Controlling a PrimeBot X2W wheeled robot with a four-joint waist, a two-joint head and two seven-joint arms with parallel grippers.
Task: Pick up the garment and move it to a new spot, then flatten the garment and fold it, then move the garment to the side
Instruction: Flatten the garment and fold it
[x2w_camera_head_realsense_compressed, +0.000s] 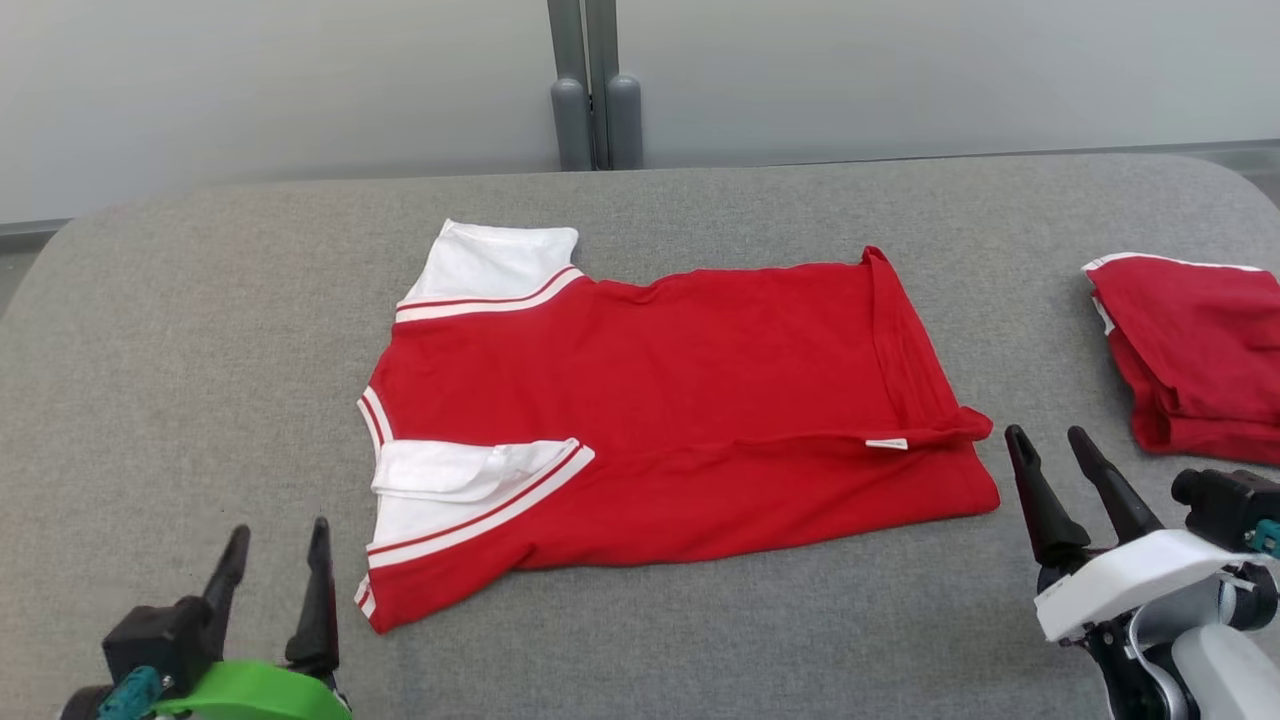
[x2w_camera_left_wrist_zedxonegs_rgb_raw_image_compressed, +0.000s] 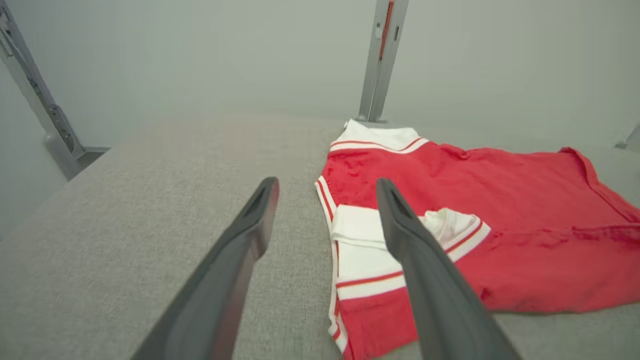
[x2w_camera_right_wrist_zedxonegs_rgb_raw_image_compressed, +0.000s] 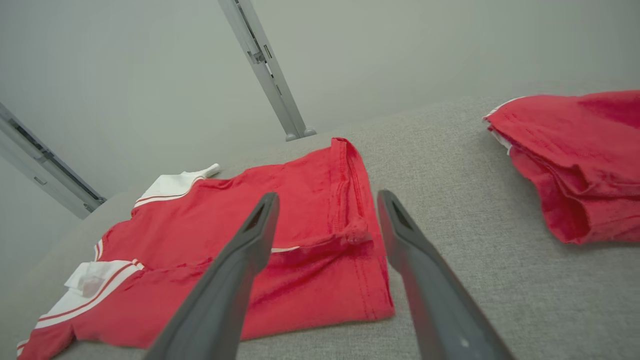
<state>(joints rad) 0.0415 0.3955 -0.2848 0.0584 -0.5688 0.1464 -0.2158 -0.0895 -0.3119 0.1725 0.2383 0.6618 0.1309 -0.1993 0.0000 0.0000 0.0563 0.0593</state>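
The garment (x2w_camera_head_realsense_compressed: 660, 410) is a red shirt with white, red-striped sleeves, lying mostly flat on the grey surface with its near long edge folded over; its sleeves point left and its hem right. It also appears as the garment (x2w_camera_left_wrist_zedxonegs_rgb_raw_image_compressed: 500, 230) and the garment (x2w_camera_right_wrist_zedxonegs_rgb_raw_image_compressed: 260, 240) in the wrist views. My left gripper (x2w_camera_head_realsense_compressed: 275, 555) hovers open near the front edge, just left of the lower sleeve. My right gripper (x2w_camera_head_realsense_compressed: 1050, 450) stands open just right of the hem's near corner. Neither holds anything.
A second red garment (x2w_camera_head_realsense_compressed: 1190, 350), folded, lies at the right edge of the grey padded table (x2w_camera_head_realsense_compressed: 200, 330); it shows again as a folded red garment (x2w_camera_right_wrist_zedxonegs_rgb_raw_image_compressed: 575, 155). A grey post (x2w_camera_head_realsense_compressed: 595, 90) rises behind the table against a pale wall.
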